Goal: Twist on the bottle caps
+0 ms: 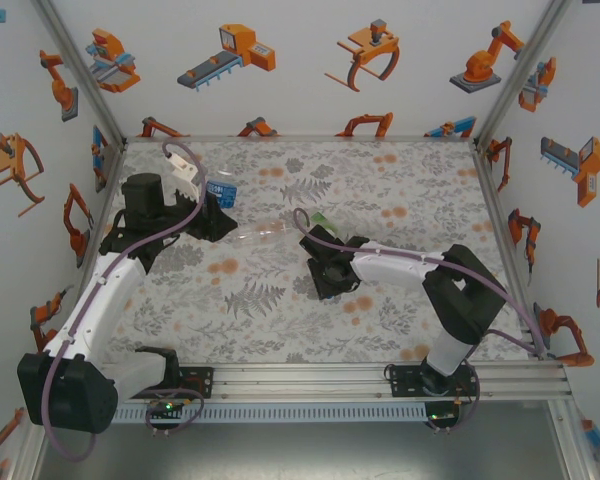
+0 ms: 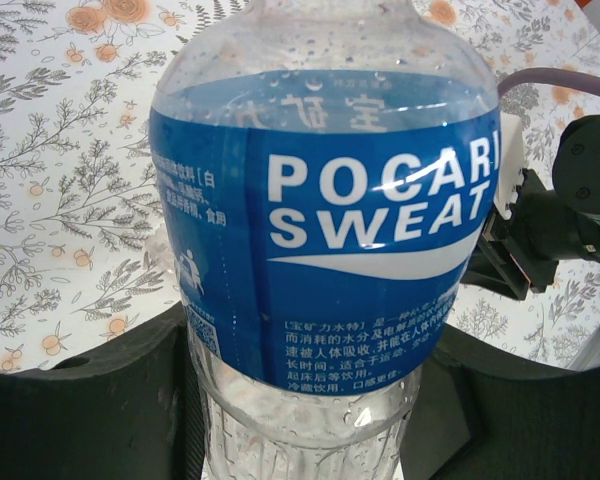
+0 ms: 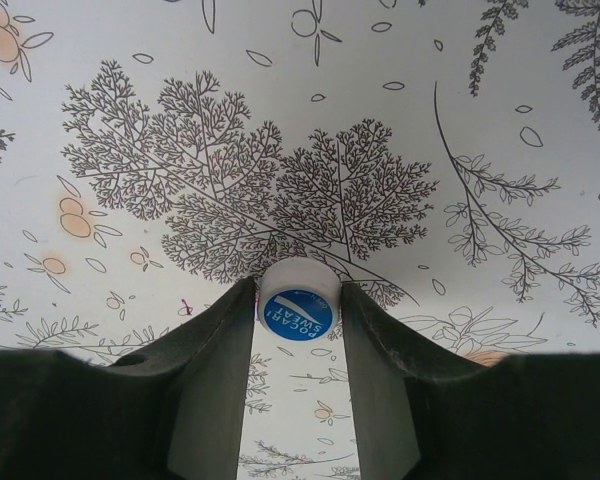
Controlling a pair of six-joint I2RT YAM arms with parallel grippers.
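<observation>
A small round white plastic screw cap (image 3: 298,305), its top printed with a blue logo, sits near the middle of the tabletop (image 1: 400,190), a pale surface printed with grey ferns and orange flowers. The right pincer (image 3: 298,290) is clenched on it. Its dark fingers (image 3: 210,380) touch the cap's two sides at their very tips. Whether the cap rests on the surface or is just clear of it cannot be told.

A small clear plastic bottle with a blue label (image 2: 320,230) is grasped around its lower body by the left pincer (image 2: 300,410), somewhat left of the middle of the tabletop. Its neck runs out of the wrist view, so its mouth cannot be seen.

A plain transparent plastic bottle (image 1: 262,232) lies on its side between the two pincers. A patch of green label (image 1: 320,220) shows just beyond the right pincer.

No cap can be seen on any bottle, so the task looks to be at its start. One cap is gripped and one bottle is held ready, and all three caps seem left to screw on.

The right arm folds at its elbow near the right side, with the forearm running left and the pincer pointing down. The left arm stretches up the left side, its wrist turned inward.
</observation>
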